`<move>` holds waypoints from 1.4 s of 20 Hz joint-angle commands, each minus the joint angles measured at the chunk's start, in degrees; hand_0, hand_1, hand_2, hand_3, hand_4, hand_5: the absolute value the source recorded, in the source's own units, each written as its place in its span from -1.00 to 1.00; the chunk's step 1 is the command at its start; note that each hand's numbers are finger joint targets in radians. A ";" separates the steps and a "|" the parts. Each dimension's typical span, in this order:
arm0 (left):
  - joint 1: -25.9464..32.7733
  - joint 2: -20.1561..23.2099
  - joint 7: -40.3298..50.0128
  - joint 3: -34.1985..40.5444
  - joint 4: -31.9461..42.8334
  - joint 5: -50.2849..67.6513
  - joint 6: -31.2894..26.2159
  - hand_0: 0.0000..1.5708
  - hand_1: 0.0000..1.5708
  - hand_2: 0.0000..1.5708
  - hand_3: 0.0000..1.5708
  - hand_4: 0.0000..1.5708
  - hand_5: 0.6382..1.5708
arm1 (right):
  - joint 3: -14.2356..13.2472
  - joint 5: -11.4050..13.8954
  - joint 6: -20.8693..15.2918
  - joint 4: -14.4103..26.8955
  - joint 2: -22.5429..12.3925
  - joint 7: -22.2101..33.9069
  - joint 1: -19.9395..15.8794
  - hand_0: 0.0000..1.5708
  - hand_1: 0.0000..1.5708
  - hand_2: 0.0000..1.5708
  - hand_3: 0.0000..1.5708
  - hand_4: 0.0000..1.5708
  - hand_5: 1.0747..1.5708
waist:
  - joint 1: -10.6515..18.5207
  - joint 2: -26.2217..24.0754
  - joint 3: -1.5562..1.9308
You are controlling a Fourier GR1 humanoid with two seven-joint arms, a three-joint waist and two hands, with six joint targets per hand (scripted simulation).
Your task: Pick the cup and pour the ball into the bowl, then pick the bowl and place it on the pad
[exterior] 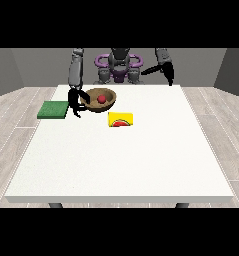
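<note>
A brown wooden bowl [100, 100] stands on the far left part of the white table [121, 160], with a red ball [101, 99] inside it. The hand at the view's left [76, 104] is at the bowl's left rim, its dark fingers curled around that edge. A yellow cup [120, 120] with a red mark lies on its side just right of and nearer than the bowl. A green pad [53, 110] rests at the table's left edge, left of that hand. The hand at the view's right [168, 73] hangs raised behind the table's far edge, holding nothing.
The robot's grey and purple torso [119, 67] stands behind the table's far edge. A wooden floor surrounds the table.
</note>
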 commanded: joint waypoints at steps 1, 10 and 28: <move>0.80 1.16 0.21 1.65 0.83 2.46 -2.49 -1.00 -1.00 -1.00 -1.00 -1.00 1.00 | 2.63 2.79 -4.06 2.74 0.44 8.70 0.12 1.00 1.00 1.00 1.00 0.31 0.92 | 0.09 -1.67 1.33; 4.67 4.21 -3.82 6.81 7.64 3.18 0.85 -1.00 -1.00 -1.00 -1.00 -1.00 1.00 | 5.78 2.78 -3.88 -4.56 0.98 22.16 -3.89 1.00 1.00 1.00 1.00 0.33 0.93 | -8.59 -6.34 1.38; 2.10 -0.08 -8.30 2.60 3.03 0.13 6.78 -1.00 -1.00 -1.00 -1.00 -1.00 0.99 | -7.79 -8.42 12.90 -0.32 -19.66 21.28 -7.27 1.00 1.00 1.00 1.00 0.37 0.97 | -5.80 6.49 1.47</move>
